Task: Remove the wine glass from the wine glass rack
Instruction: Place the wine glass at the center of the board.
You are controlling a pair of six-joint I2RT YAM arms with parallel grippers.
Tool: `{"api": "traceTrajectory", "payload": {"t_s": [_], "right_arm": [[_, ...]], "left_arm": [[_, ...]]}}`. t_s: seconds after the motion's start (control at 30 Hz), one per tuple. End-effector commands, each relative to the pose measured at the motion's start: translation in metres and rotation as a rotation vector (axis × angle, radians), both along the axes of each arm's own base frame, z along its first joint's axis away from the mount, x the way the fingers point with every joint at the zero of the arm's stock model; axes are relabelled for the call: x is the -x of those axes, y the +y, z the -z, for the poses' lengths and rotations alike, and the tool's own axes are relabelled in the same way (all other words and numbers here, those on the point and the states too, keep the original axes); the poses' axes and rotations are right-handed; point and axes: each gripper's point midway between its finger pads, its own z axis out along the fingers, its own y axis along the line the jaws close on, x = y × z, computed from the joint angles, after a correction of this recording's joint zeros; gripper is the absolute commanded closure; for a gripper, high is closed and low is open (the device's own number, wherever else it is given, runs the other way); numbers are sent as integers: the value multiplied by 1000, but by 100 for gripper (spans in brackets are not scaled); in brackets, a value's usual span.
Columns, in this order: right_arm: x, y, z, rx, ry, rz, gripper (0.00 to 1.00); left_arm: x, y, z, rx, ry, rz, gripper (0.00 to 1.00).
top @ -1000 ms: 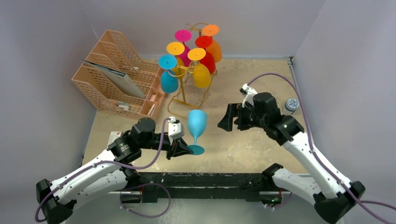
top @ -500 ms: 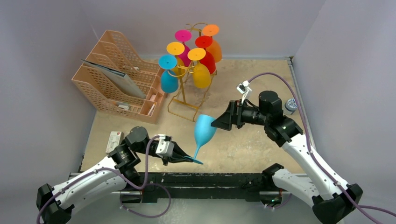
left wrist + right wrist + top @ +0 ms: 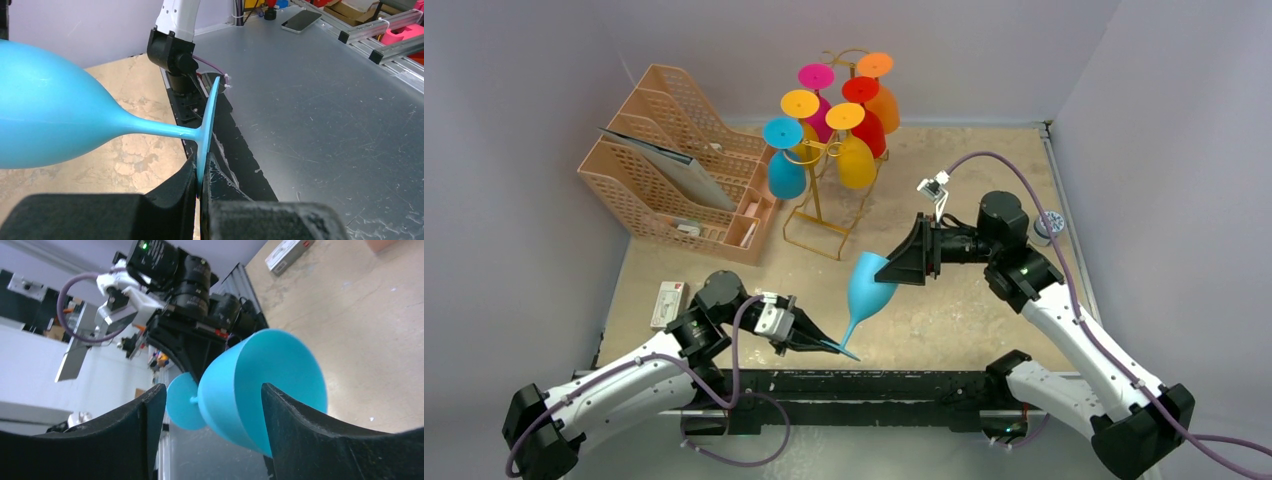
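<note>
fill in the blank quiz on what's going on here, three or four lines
The left claw pinches the foot of the light ___ wine glass.
The right claw straddles that glass's ___.
The gold rack carries ___ glasses hanging upside down.
In the top view, the peach organizer stands on the rack's ___ side.
Missing: blue; bowl; six; left.

Wine glass [image 3: 865,281] before rack [image 3: 816,200], 6 glasses [image 3: 856,162] on it — organizer [image 3: 664,190] left

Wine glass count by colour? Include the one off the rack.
blue glass: 2
yellow glass: 2
magenta glass: 1
red glass: 1
orange glass: 1
Total: 7
</note>
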Motion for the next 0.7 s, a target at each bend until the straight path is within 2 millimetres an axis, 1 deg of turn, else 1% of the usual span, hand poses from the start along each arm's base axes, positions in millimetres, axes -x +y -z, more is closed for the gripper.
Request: {"api": "traceTrajectory", "payload": {"t_s": [0.0,0.07,0.2,0.37,0.53,0.63,0.67], "right_arm": [[25,-5,-11,-26,-28,-134,31],[34,-7,-12,-30,-18,-181,36],[43,-11,-16,-39,-25,-224,44],[49,-12,-22,-59,-35,-256,50],[52,-13,-20,-64,-27,-260,63],[52,-13,-27,-88,-63,-258,73],[52,-13,-28,-94,-64,-257,75]], "left_arm": [[6,0,-15,66,-65,46,100],[6,0,-18,66,-65,48,100],[7,0,-18,42,-47,57,100],[8,0,-16,20,-27,62,100],[10,1,-13,4,-2,68,100],[11,2,-13,-7,9,73,100],[11,2,-12,-9,9,73,100]]}}
